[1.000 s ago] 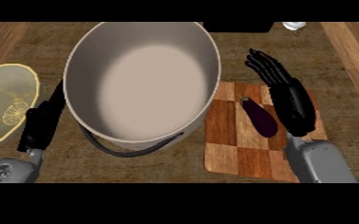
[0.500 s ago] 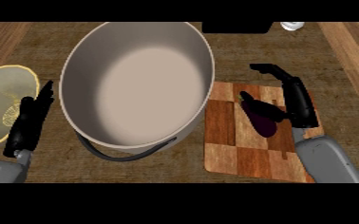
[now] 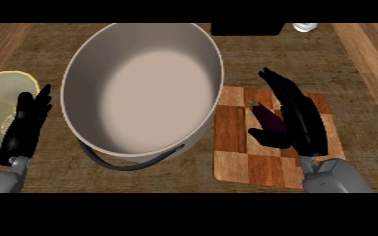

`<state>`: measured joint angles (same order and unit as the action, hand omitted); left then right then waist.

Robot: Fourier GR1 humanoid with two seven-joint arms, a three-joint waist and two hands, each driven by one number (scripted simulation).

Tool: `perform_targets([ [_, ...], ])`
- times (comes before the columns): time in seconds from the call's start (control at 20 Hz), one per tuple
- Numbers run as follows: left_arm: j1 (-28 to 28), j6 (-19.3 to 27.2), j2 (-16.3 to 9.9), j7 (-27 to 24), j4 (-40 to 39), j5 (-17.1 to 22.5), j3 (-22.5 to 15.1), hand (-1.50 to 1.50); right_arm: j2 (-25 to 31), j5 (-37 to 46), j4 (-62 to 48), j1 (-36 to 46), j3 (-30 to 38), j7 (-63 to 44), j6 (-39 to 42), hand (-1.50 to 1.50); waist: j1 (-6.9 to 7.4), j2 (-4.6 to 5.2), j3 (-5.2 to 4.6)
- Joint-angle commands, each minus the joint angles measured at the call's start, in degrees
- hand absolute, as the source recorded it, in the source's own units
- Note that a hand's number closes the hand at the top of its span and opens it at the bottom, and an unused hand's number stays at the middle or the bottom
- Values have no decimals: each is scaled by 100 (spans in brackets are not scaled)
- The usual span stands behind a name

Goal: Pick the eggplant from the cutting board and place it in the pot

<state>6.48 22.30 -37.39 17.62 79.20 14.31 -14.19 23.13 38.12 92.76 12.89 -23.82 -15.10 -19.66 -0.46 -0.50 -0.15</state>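
Right hand (image 3: 299,117) lies over the board (image 3: 251,165), fingers straight and pointing away, thumb touching the eggplant (image 3: 270,122) on its near side; nothing gripped. Eggplant lies on the board, just left of the palm, right of the pot (image 3: 144,87). Left hand (image 3: 26,122) rests open at the left edge, beside a yellow plate (image 3: 15,87).

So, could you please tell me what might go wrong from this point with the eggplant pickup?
1. The right hand lies beside the eggplant, fingers mostly straight and only the thumb under it; closing now could roll it across the cutting board.
2. The pot rim meets the board's left edge, so a low carry might clip it.
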Motion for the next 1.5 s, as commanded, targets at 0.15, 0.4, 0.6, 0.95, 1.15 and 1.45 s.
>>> perform_targets([
  [0.15,31,29,98,55,-80,-95,17,0,445,833,966,559,-446,-2462,2179,-150,-40,-1,-12],
  [0.4,1,23,173,-30,-99,-185,-24,0,131,271,983,1147,-696,-3798,4047,-150,106,15,-13],
  [0.6,132,-60,235,-37,-189,-183,65,0,-183,-694,1011,1406,-353,-4470,5209,-150,51,40,0],
  [0.95,253,-153,391,-58,-445,-346,170,0,-641,-514,543,1686,-346,-5039,5437,-150,40,55,7],
  [1.15,-13,-126,247,273,296,-420,213,0,-564,-309,331,1347,-195,-4760,5279,-150,76,39,15],
  [1.45,-34,-321,335,495,376,-475,477,0,-833,190,0,1300,-193,-4534,5231,-150,69,45,14],
])
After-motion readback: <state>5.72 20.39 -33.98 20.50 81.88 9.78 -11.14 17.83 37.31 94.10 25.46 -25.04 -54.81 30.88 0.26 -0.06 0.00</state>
